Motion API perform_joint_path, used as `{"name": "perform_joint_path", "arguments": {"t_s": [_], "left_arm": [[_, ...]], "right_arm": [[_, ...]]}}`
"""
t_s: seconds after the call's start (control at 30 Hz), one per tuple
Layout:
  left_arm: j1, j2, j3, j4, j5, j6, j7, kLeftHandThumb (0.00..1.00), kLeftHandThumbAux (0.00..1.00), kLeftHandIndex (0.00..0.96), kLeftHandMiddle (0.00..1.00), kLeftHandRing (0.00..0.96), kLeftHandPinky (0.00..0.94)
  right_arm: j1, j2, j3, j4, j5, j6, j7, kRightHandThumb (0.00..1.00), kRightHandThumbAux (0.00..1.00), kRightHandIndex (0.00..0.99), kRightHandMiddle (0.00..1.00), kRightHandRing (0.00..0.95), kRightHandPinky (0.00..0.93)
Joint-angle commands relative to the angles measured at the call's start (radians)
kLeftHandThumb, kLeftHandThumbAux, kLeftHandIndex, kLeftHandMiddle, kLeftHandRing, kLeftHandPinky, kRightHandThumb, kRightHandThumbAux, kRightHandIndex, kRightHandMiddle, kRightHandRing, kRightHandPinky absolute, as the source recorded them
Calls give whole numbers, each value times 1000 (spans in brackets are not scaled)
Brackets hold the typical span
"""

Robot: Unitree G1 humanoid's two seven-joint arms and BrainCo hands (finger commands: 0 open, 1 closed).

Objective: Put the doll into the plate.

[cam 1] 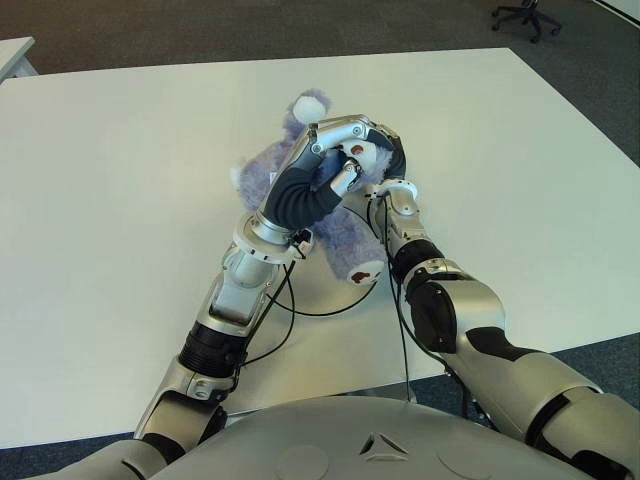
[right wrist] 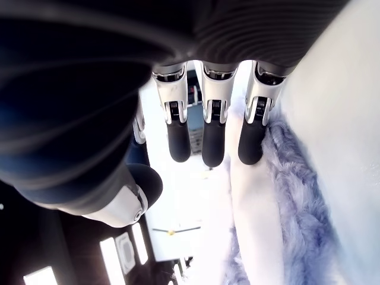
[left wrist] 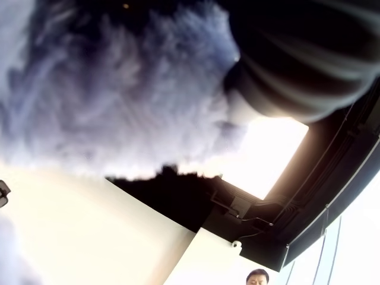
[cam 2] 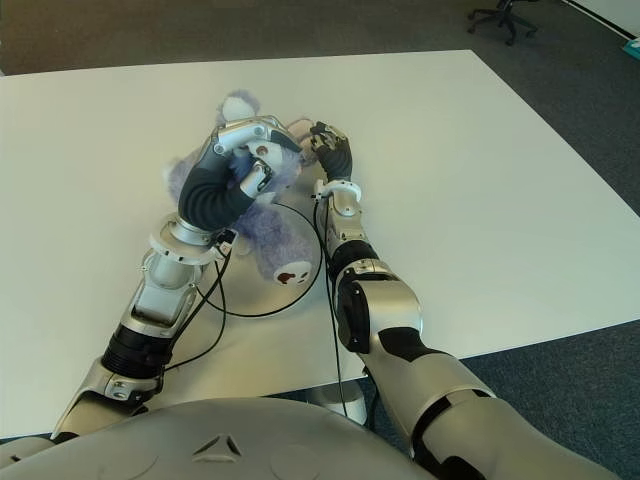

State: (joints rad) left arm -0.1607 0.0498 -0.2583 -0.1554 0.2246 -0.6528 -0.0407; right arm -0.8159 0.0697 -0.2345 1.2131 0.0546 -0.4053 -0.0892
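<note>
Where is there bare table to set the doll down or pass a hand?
The white table is bare on the robot's left of the doll, and right of the right hand, and along the far edge. It is crowded mid-table, where the left hand and right hand meet on the doll.

white table (cam 1: 520, 180), grey carpet (cam 1: 300, 25), office chair (cam 1: 527, 17)

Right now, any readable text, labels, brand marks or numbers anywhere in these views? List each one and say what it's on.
None readable.
The fluffy purple plush doll shows no readable tag or print.
The white table is blank.
The left hand, curled over the doll, and the right hand beside it carry no legible markings.
The robot's grey torso shell has an embossed triangular mark, no letters.
</note>
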Motion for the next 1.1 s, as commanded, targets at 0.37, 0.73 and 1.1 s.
{"name": "perform_joint_path", "arguments": {"t_s": [0.37,0.73,1.1], "left_arm": [[46,-31,9,25,49,18,33,853,666,398,536,808,810],[56,-33,14,28,68,28,50,854,665,399,540,814,832],[72,-30,13,26,75,52,54,855,664,401,543,815,831]], "right_arm": [[148,43,-4,73,10,79,-16,701,736,398,186,186,244],[153,44,-7,79,13,70,-12,700,735,398,202,205,265],[159,44,-1,80,6,55,-10,698,735,398,212,217,282]]}}
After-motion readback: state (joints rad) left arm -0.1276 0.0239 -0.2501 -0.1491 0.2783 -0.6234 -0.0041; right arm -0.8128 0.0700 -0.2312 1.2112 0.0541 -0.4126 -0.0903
